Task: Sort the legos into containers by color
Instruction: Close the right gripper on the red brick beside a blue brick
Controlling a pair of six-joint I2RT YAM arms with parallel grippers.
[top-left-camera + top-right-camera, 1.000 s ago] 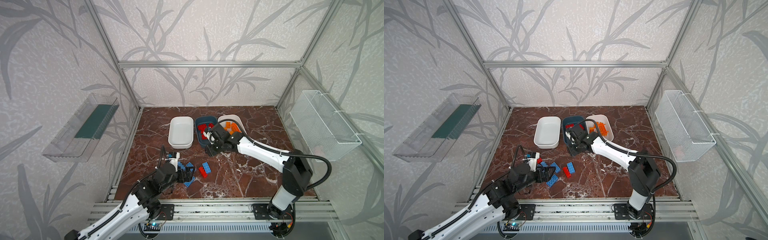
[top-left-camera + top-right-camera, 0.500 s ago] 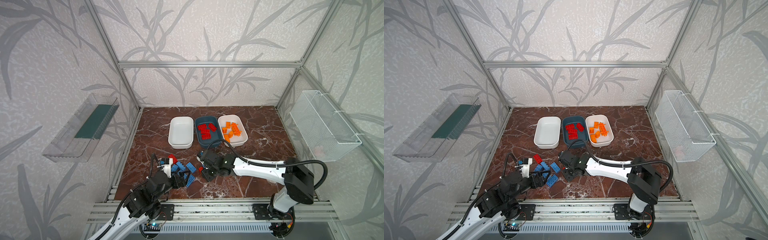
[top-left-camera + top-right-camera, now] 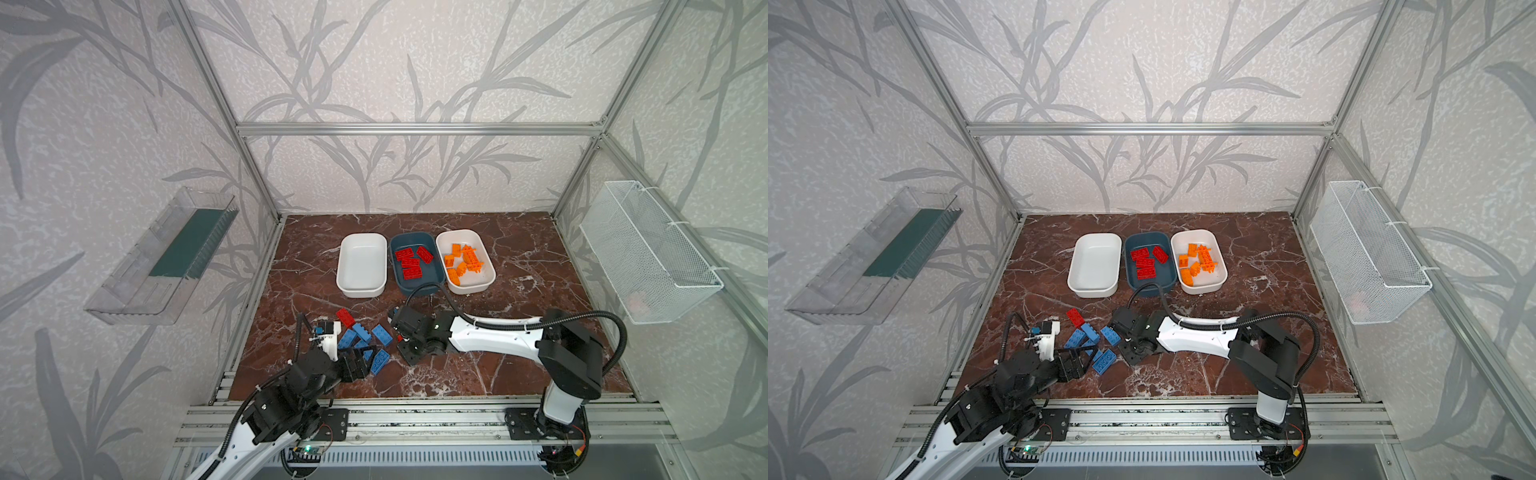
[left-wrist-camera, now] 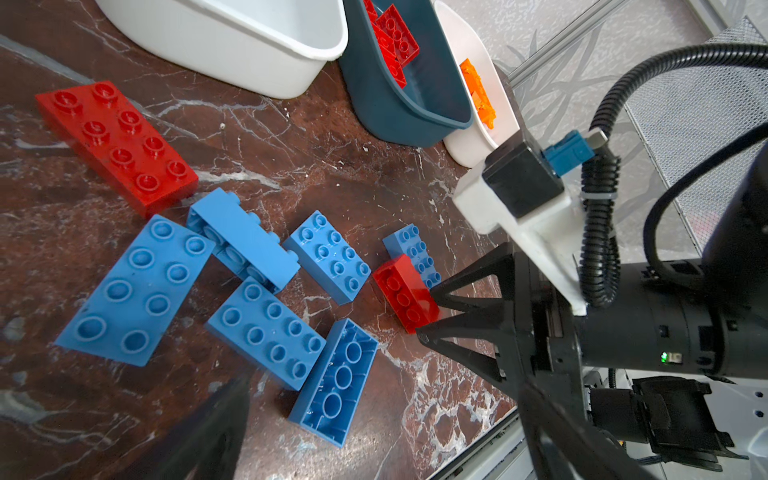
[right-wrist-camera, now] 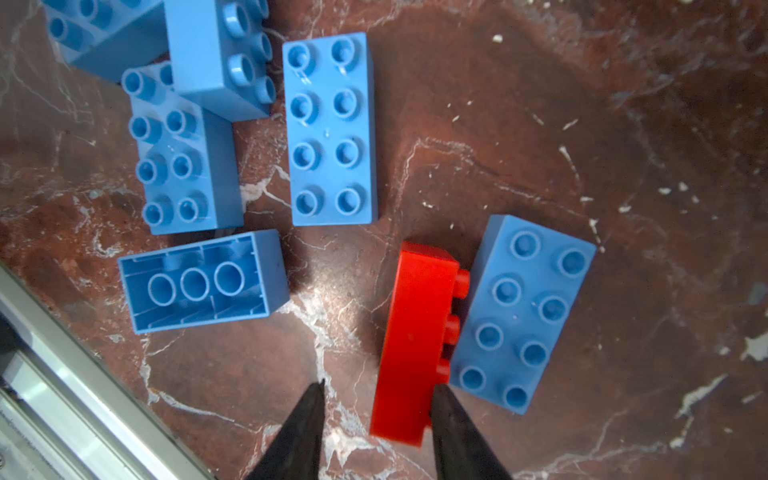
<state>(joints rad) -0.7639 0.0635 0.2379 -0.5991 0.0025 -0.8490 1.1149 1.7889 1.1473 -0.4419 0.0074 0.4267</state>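
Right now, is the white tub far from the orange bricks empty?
Empty: the white tub shows only bare white inside, no bricks.

Left end effector (image 3: 355, 365) agape, low right end effector (image 5: 380, 388) narrowly apart.

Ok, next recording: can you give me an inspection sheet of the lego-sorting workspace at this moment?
Surface: red-brown marble tabletop, no damage seen.
Job's things: left white tub empty; teal tub holds red bricks; right white tub holds orange pieces; blue bricks and two loose red bricks unsorted.
Clutter: nothing seen.
Grippers: left gripper open at the blue bricks; right gripper open, jaws straddling a tipped red brick.
Cables: black corrugated cable loops above the right wrist.
Surroundings: clear wall shelf, white wire mesh basket, aluminium frame.
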